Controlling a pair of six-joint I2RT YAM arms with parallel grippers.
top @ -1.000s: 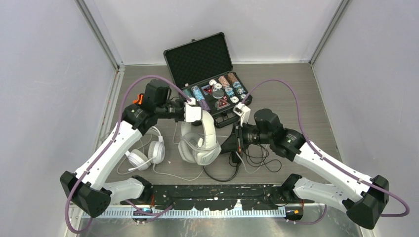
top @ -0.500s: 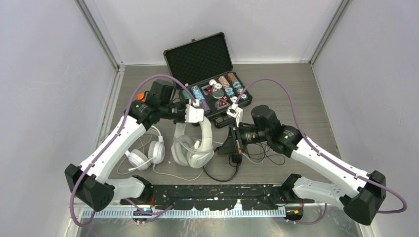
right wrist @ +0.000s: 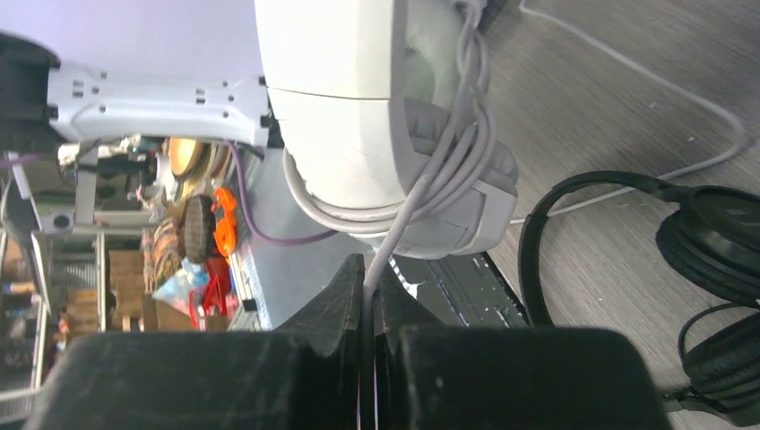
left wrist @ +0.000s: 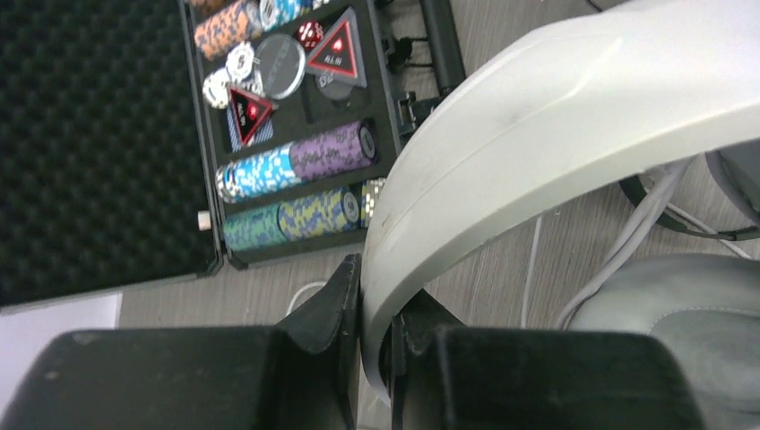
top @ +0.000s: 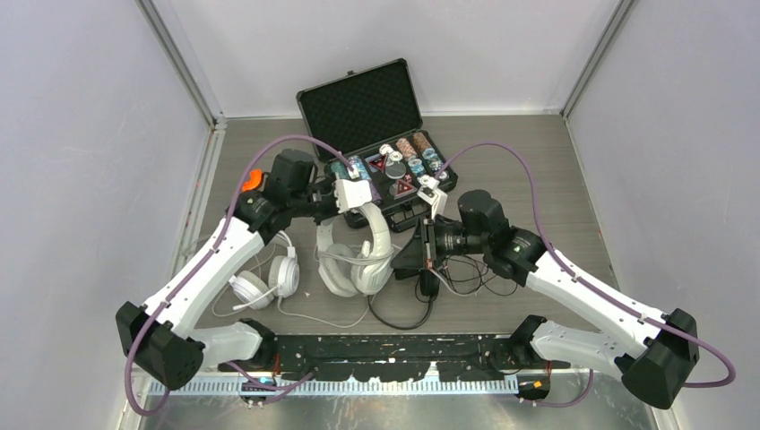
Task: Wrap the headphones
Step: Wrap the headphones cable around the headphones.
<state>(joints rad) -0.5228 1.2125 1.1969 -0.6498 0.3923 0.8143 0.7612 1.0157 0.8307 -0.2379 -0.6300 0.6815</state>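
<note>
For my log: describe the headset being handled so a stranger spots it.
Before the open black case is a bulky white-grey headset, left gripper shut on its headband, right gripper pinching its cord. Unlike the small white pair and slim black pair beside it, its cord is looped round a cup.

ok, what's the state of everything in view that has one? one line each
bulky white-grey over-ear headphones: held by the headband, cord looped several turns at one cup
left gripper: shut on the headband
right gripper: shut on the grey cord
slim black on-ear headphones: lying on the table, cord loose
white round-cup headset: lying on the table, cord loose
black foam-lined chip case: open
</note>
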